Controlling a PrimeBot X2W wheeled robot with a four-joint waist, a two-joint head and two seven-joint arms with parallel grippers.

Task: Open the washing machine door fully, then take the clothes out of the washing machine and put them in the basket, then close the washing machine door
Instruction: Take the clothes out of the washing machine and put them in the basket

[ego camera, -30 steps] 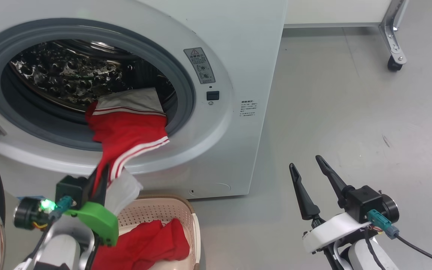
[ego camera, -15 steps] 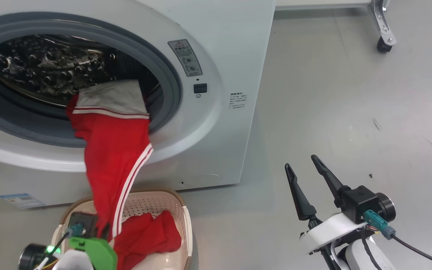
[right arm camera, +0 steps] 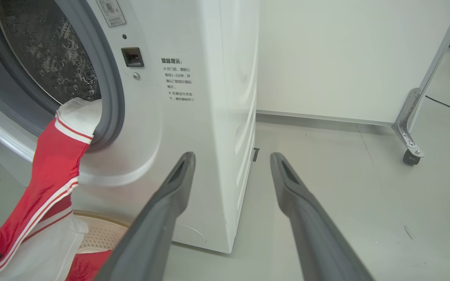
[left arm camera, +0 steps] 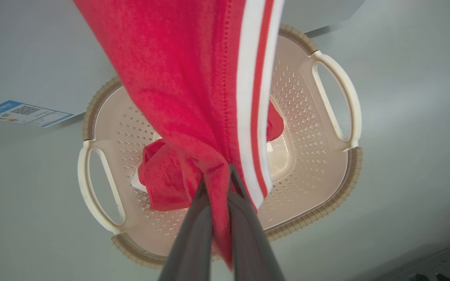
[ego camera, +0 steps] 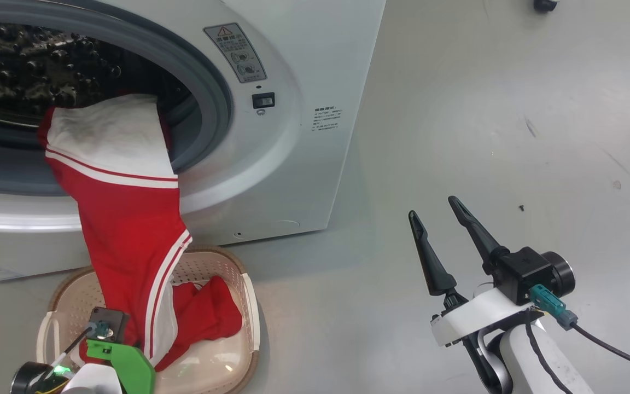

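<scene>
smooth pale grey floor (ego camera: 457, 137) all round, scuffed with a few dark specks, and a plain white wall (right arm camera: 346, 58) beyond the big white front-loading washing machine (ego camera: 304, 175). off to the right of the machine, near that wall, stands a slanted metal frame leg on a black caster (right arm camera: 410, 144). the machine's round mouth is uncovered, showing the dimpled steel drum (ego camera: 19, 65) inside the grey rubber seal (ego camera: 205, 93).

the red garment with a white panel and red-white striped trim (ego camera: 129, 235) hangs out of that mouth as one long strip. its long axis runs from the seal's lower lip down the machine's front, leaning a little. the white panel end is up top, draped over the seal. the bunched red end points down into the small cream perforated plastic basket with a brown woven-look rim (ego camera: 249, 312), which sits on the floor just in front of the machine's base. a plain red garment (ego camera: 211, 314) lies crumpled in the basket's bottom.

the left gripper (left arm camera: 218, 176) is low over the basket, its two dark fingers pressed together on a fold of the striped garment's lower end. the right gripper (ego camera: 432, 208) hovers off the machine's right front corner, well apart from both garments, fingers spread and holding nothing.
</scene>
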